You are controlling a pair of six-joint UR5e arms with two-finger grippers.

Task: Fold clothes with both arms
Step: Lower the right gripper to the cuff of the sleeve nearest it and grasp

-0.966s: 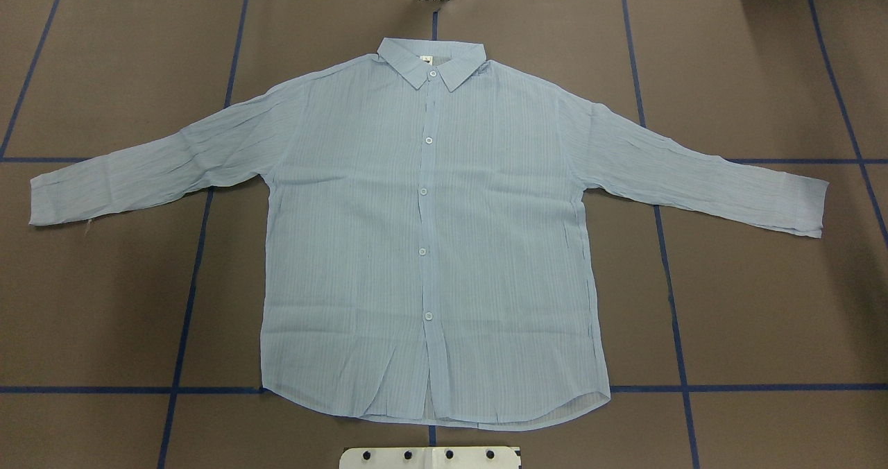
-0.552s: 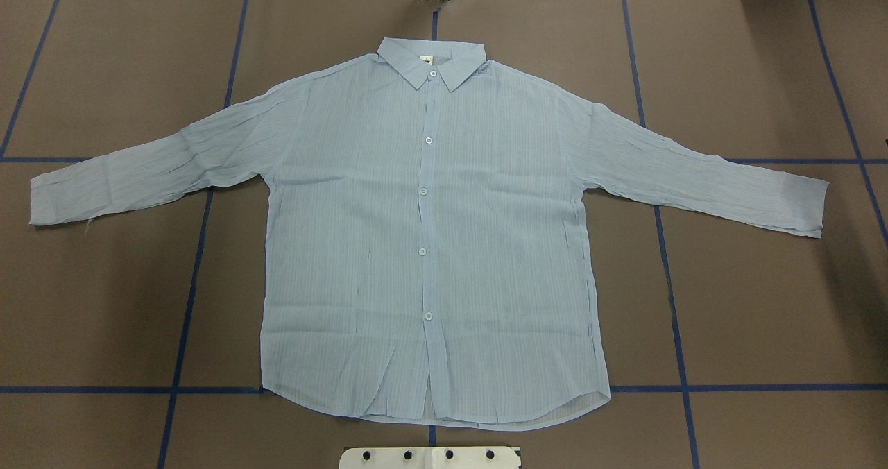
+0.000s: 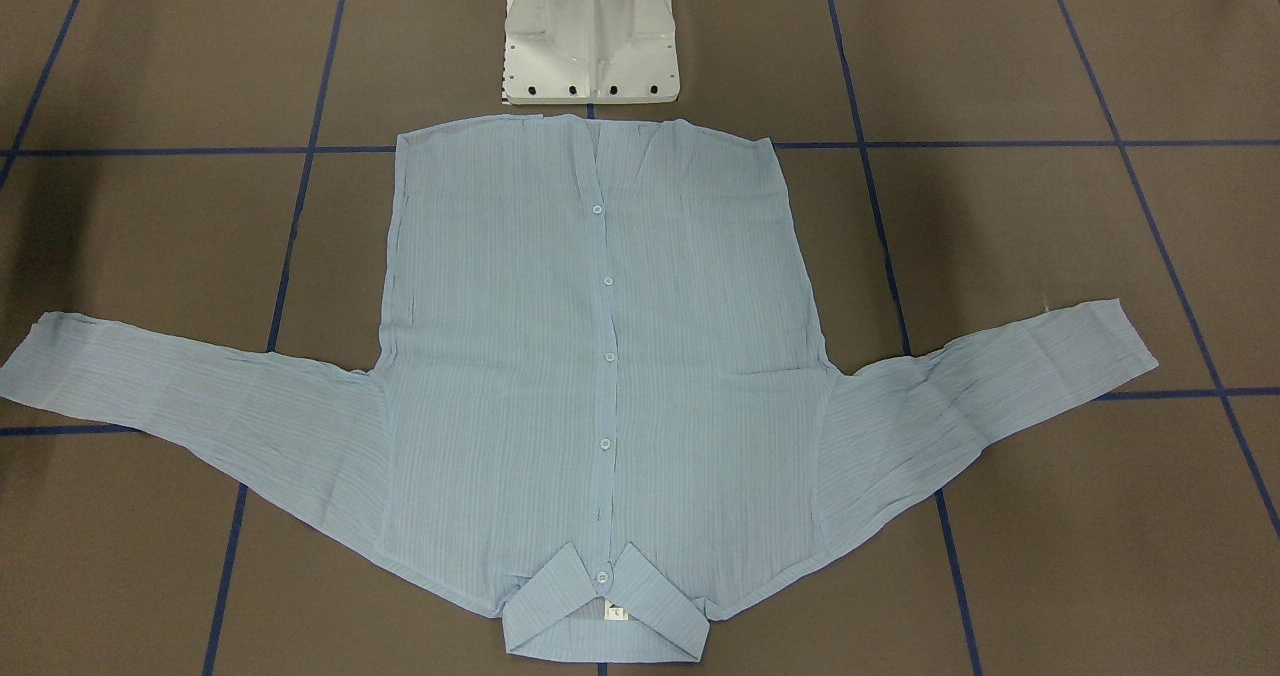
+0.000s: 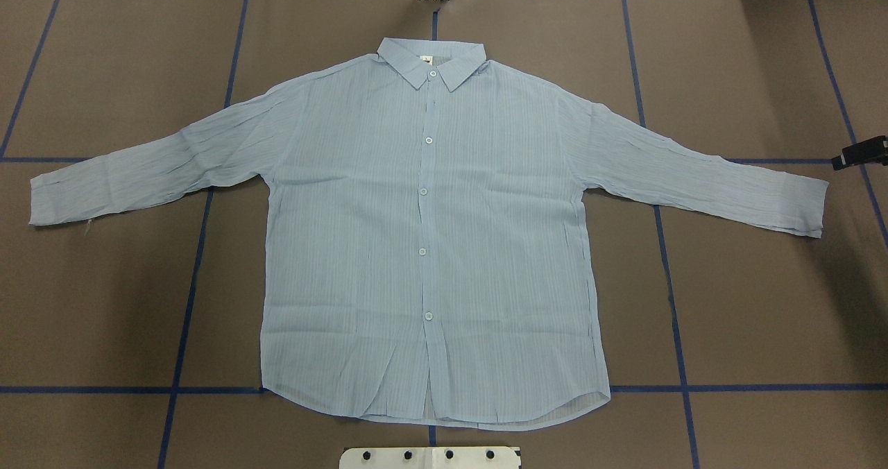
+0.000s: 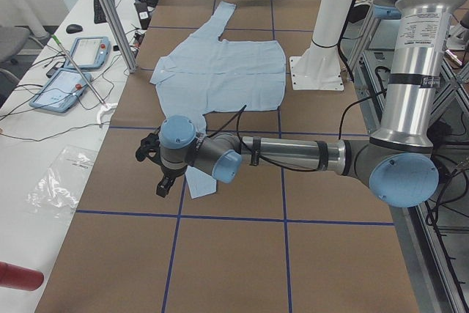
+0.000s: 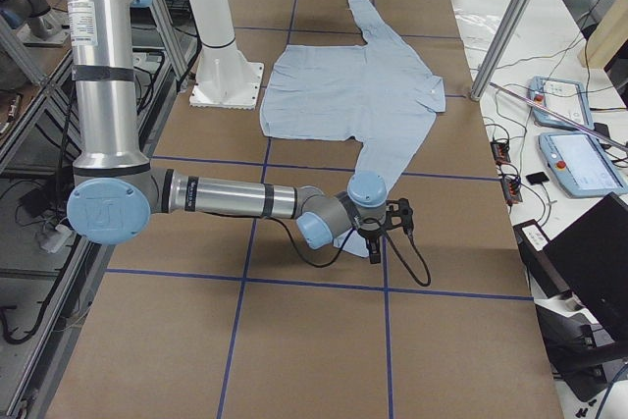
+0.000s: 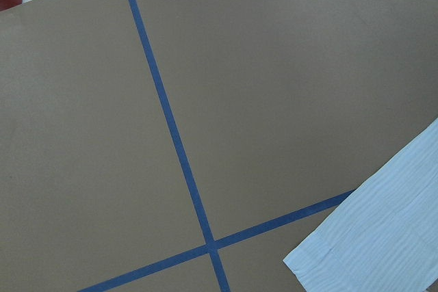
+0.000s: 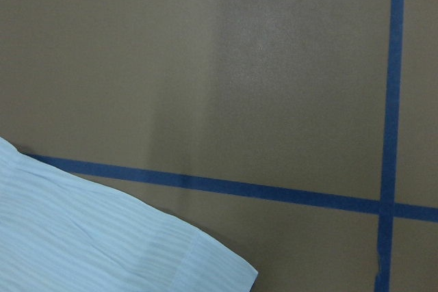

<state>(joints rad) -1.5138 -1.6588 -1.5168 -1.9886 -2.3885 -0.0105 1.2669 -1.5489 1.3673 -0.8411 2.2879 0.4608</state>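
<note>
The clothes are one light blue striped shirt [image 4: 430, 233], lying flat and buttoned on the brown table with its collar at the far side and both sleeves spread out. In the exterior left view my left gripper [image 5: 161, 179] hovers high just beyond the left sleeve's cuff [image 5: 199, 181]; I cannot tell if it is open or shut. A black part of my right gripper [image 4: 860, 152] shows at the overhead view's right edge, just past the right cuff [image 4: 808, 205]; its state is unclear too. Each wrist view shows only a cuff corner [image 7: 369, 237] [image 8: 102, 237] and no fingers.
The white pedestal base [image 3: 590, 36] stands at the table's near edge behind the shirt's hem. Blue tape lines [image 4: 187, 302] grid the brown surface. Aluminium posts [image 5: 110, 12] and tablets [image 6: 579, 159] stand along the far side table.
A black part of the right gripper has come into the overhead view at its right edge. The shirt has not moved.
</note>
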